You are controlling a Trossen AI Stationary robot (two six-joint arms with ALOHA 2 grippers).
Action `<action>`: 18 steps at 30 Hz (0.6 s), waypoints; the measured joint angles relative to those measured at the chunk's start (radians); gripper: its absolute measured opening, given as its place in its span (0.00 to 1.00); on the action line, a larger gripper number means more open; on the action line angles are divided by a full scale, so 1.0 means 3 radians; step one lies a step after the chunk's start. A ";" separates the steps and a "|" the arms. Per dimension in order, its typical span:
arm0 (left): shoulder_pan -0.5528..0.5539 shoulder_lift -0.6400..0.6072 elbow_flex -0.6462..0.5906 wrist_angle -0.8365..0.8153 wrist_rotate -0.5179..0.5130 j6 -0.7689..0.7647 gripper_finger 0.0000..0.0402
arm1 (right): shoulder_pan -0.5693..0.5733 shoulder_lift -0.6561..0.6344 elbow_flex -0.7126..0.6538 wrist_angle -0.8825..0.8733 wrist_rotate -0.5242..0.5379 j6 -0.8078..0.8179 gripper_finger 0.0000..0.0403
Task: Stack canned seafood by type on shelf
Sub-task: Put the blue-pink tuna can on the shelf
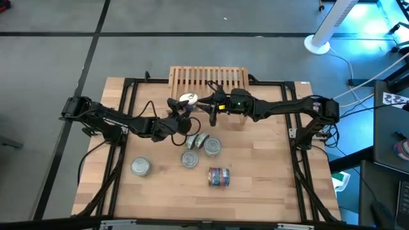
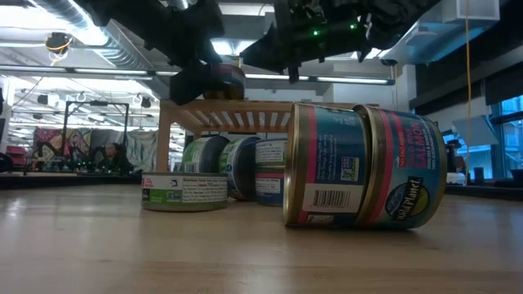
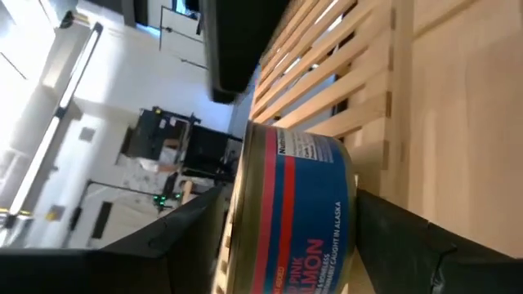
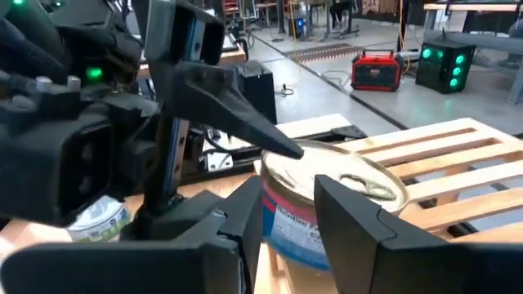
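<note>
Two blue-red tins lie stacked on their sides at lower right in the low view; five more are grouped behind. One tin is near the shelf, held by the left gripper. Whether the right gripper is clenched cannot be told.

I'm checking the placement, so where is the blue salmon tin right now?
In the high view the salmon tin is held upright near the shelf's front left corner, between the left gripper's fingers.

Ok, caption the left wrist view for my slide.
Left claw gripping a blue-and-red salmon tin near the slatted wooden shelf.
</note>
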 joint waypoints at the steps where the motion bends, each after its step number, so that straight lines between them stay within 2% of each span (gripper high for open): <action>1: 0.0008 0.0000 0.0000 0.0000 0.0003 -0.0038 0.64 | 0.0007 0.0029 0.0001 0.0010 -0.0015 -0.0001 0.29; 12: 0.0051 0.0000 0.0000 -0.0001 0.0009 -0.0134 0.64 | 0.0088 0.0180 0.0019 0.0043 0.0107 -0.0056 0.29; 18: 0.0051 0.0000 0.0000 0.0000 0.0129 -0.0135 0.64 | 0.0086 0.0199 0.0019 0.0046 0.0256 -0.0089 0.29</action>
